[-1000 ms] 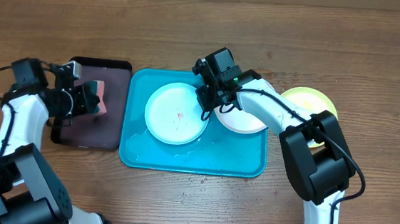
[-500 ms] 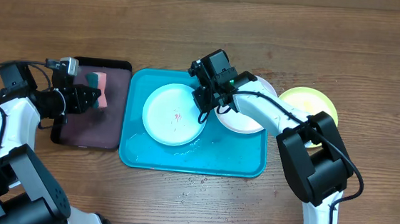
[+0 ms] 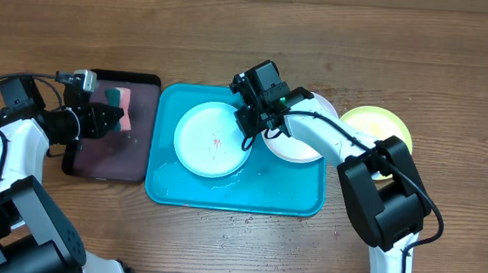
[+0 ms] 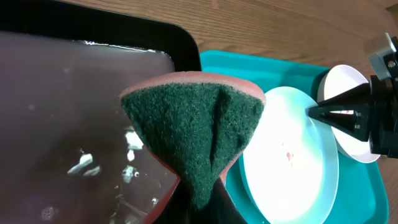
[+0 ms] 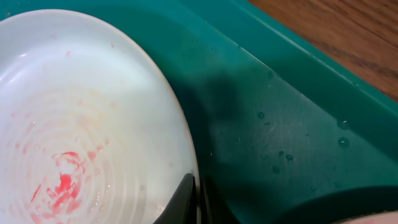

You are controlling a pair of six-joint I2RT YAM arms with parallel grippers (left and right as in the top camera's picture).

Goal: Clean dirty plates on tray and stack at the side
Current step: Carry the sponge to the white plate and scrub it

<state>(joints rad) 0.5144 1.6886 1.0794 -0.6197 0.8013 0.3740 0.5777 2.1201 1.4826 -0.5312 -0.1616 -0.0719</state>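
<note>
On the turquoise tray (image 3: 284, 188) a light blue plate (image 3: 213, 143) with a red smear lies left of centre. My right gripper (image 3: 248, 135) is shut on its right rim, and the right wrist view shows the plate (image 5: 81, 112) pinched between the closed jaws of this gripper (image 5: 198, 202). A white plate (image 3: 300, 148) rests over the tray's right side, partly under the right arm. The yellow-green plate (image 3: 382, 128) sits on the table to the right. My left gripper (image 3: 106, 119) is shut on a green and pink sponge (image 4: 193, 137) above the dark tray (image 3: 102, 165).
The black-rimmed dark tray (image 4: 62, 93) holds a film of water and stands directly left of the turquoise tray (image 4: 249, 65). Water drops dot the turquoise tray's floor (image 5: 280, 124). Bare wooden table (image 3: 251, 41) surrounds both trays.
The left arm swung its elbow outward and turned the sponge so its green face shows. The right gripper drew the light blue plate slightly left. In the last half second nothing moved.
</note>
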